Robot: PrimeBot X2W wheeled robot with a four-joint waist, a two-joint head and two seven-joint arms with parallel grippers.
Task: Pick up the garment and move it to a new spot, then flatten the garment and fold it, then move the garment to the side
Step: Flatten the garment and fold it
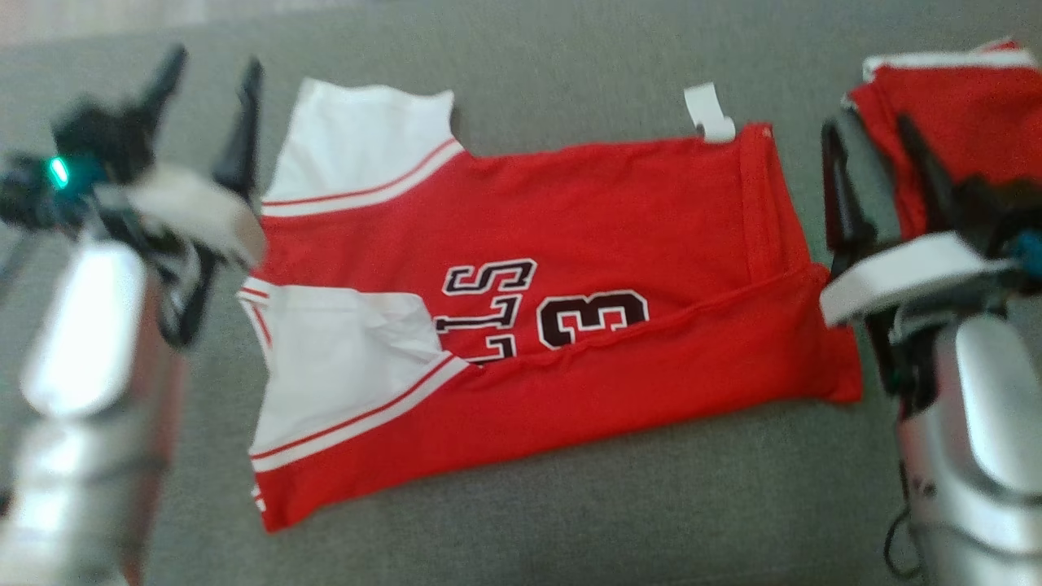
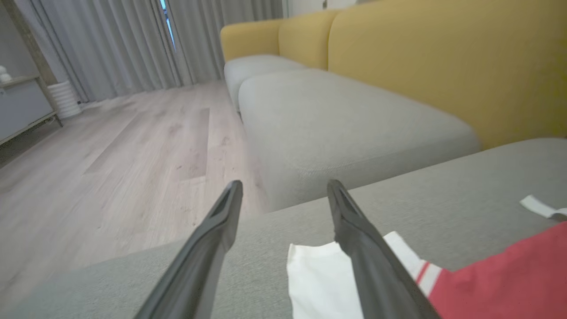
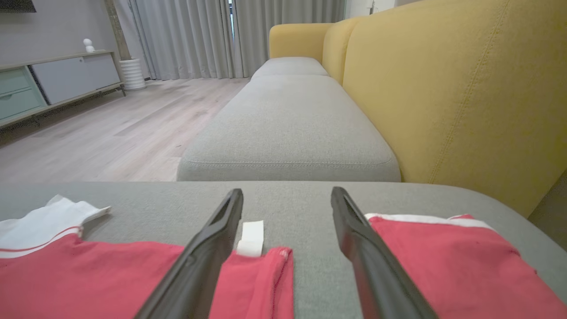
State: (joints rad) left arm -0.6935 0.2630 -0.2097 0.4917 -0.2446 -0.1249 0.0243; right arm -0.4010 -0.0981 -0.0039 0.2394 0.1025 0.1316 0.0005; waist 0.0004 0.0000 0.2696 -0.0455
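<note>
Garment [image 1: 570,268] is recorded flat on the grey sofa cushion [image 1: 570,505], 1 lengthwise fold judged done, left tool [image 1: 214,61] and right tool [image 1: 867,124] spread empty at its ends; further folding and side placement are judged outstanding.

A grey sofa seat [image 1: 521,505] has a yellow backrest [image 3: 443,88] behind it, and a folded red cloth [image 1: 961,106] with a white edge lies toward its right side. Beyond are a pale wooden floor [image 2: 110,155], grey curtains [image 3: 186,35], a low sideboard [image 3: 53,79] and a white ribbed pot [image 3: 132,73].
</note>
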